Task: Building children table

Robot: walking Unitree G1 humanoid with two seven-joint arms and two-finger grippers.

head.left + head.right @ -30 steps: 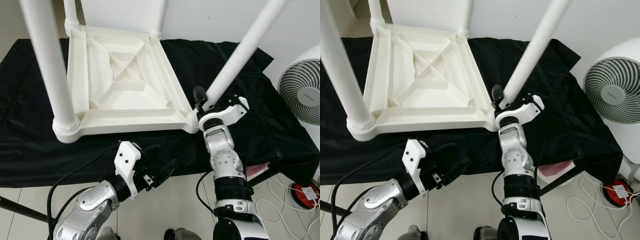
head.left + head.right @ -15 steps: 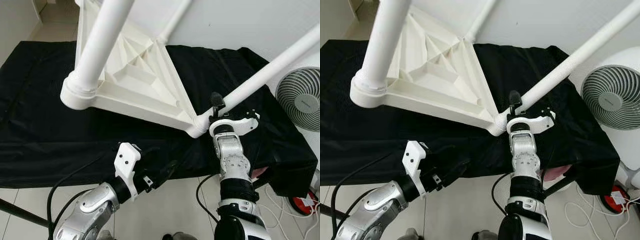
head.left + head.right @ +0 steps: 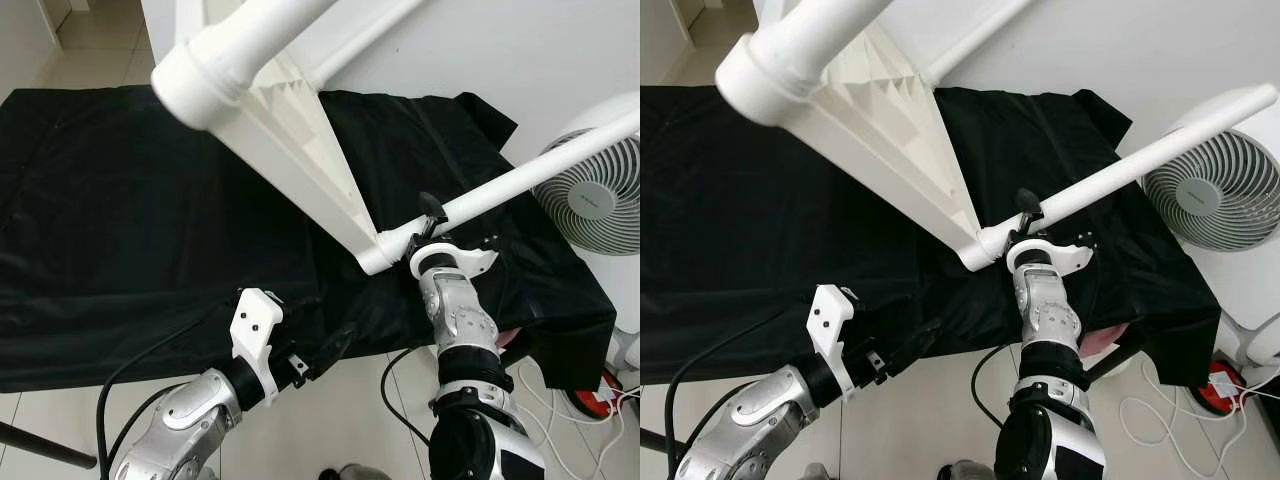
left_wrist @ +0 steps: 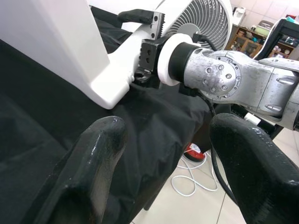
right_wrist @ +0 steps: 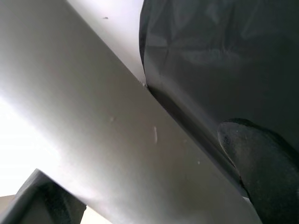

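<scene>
The white plastic children's table (image 3: 290, 130) stands tilted up on one corner on the black cloth, its underside ribs facing right. One white leg (image 3: 520, 180) sticks out sideways to the right from that low corner. My right gripper (image 3: 428, 215) is shut on this leg just beside the corner socket; the right wrist view shows the leg (image 5: 93, 130) pressed against one finger (image 5: 261, 158). Another leg (image 3: 240, 50) juts toward the camera at the top. My left gripper (image 3: 320, 340) hangs open just above the cloth's front edge, with its fingers (image 4: 93, 158) spread and holding nothing.
A black cloth (image 3: 120, 200) covers the low work surface. A white fan (image 3: 1215, 190) stands at the right, close to the tip of the held leg. White cables and a red object (image 3: 605, 375) lie on the tiled floor at the lower right.
The table has tipped up from a gentler tilt to standing steeply on its near right corner. The held leg has swung down to the right, with my right gripper still on it. The left arm stayed put.
</scene>
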